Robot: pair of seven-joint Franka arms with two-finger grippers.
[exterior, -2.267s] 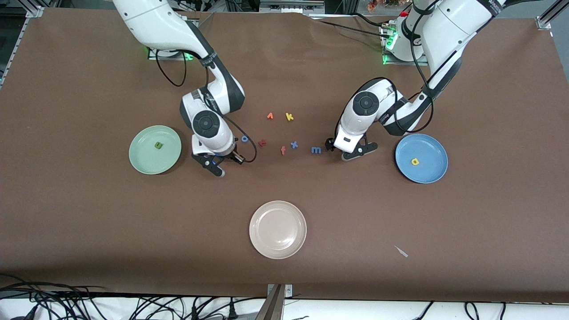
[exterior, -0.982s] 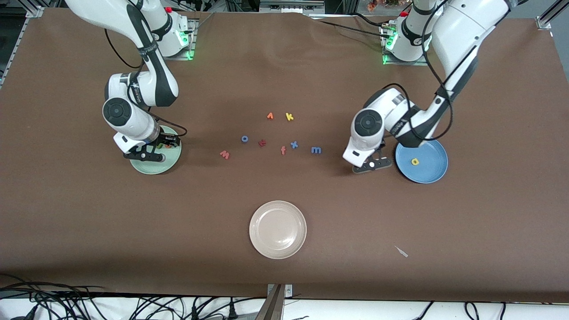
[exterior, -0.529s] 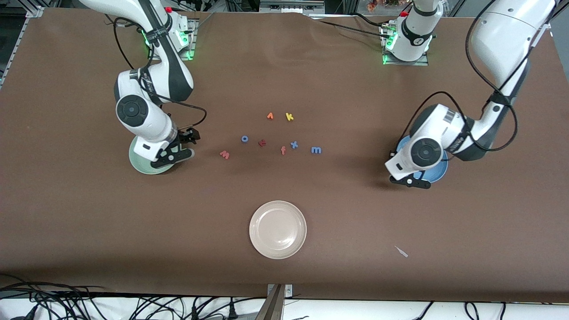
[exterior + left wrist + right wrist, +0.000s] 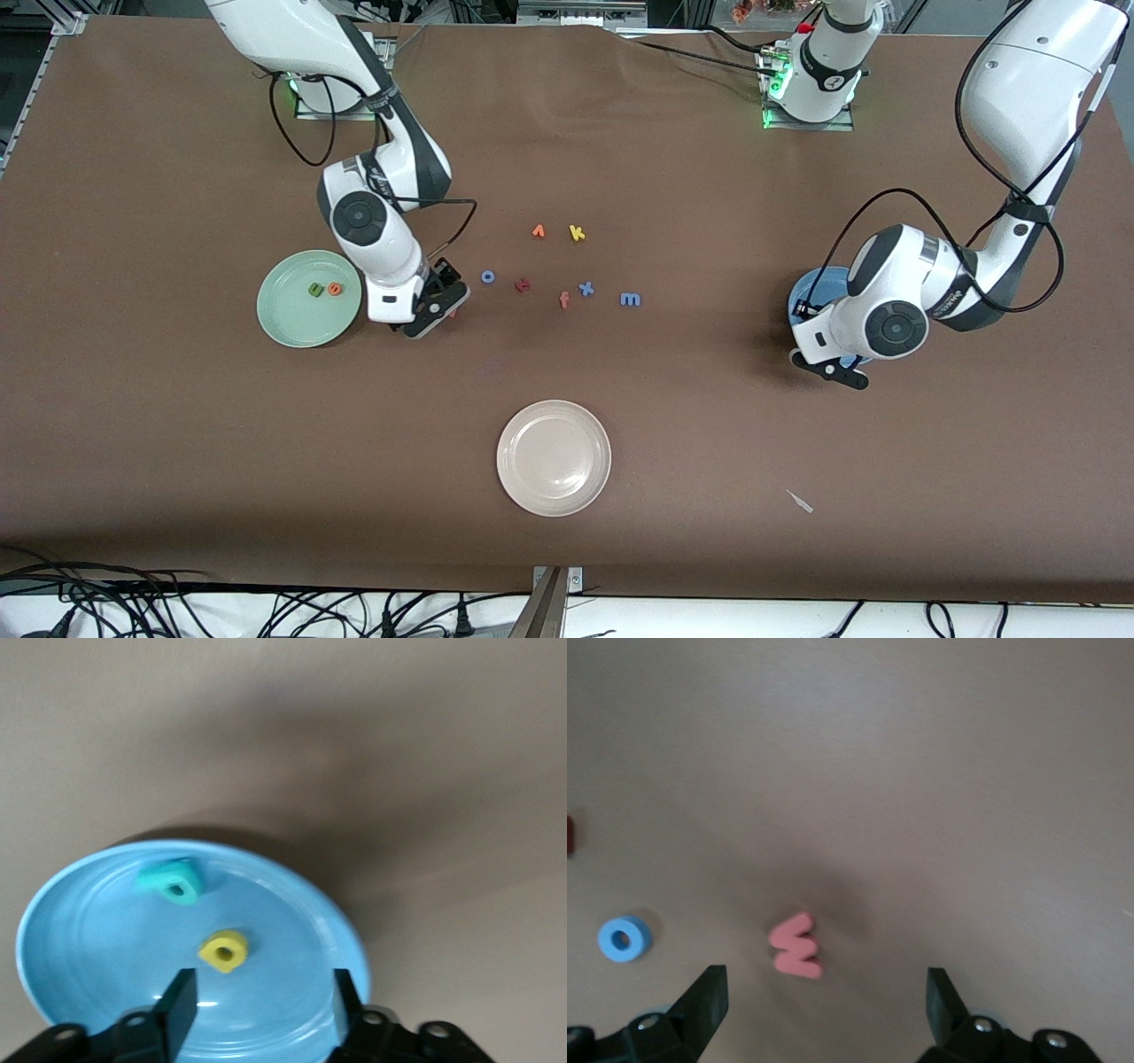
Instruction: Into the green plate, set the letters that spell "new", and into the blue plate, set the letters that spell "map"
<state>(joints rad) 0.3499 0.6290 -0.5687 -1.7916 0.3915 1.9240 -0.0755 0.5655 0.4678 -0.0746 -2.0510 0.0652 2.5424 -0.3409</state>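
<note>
On the brown worktop [image 4: 177, 425] the beige plate [image 4: 554, 457] lies nearest the front camera, and everything else is placed from it. Toward the right arm's end and farther from the camera sits the green plate [image 4: 309, 298], holding the green n [image 4: 314, 289] and the orange e [image 4: 335, 288] side by side.

Just beside that plate, toward the middle of the worktop, the right claw [image 4: 429, 312] hangs low with its fingers [image 4: 704, 997] spread wide, holding nothing. The salmon w [image 4: 796, 945] lies flat on the worktop between them, its long axis slanting across the gap; in the front view the claw hides it.

Farther from the camera than the beige plate lies the loose cluster: blue o [image 4: 487, 276], a dark red letter [image 4: 523, 284], salmon f [image 4: 563, 300], blue x [image 4: 586, 288] and blue m [image 4: 630, 299] in a rough row running end to end of the worktop, the m's long axis along that row. The orange arrow-like letter [image 4: 538, 231] and yellow k [image 4: 577, 233] sit farther still.

Toward the left arm's end, the blue plate [image 4: 802, 297] is mostly covered by the left arm. Its left claw [image 4: 261, 1010] hovers over the plate rim, fingers parted and empty. In the plate lie the teal p [image 4: 173, 882] and yellow a [image 4: 223, 950], apart from each other.
</note>
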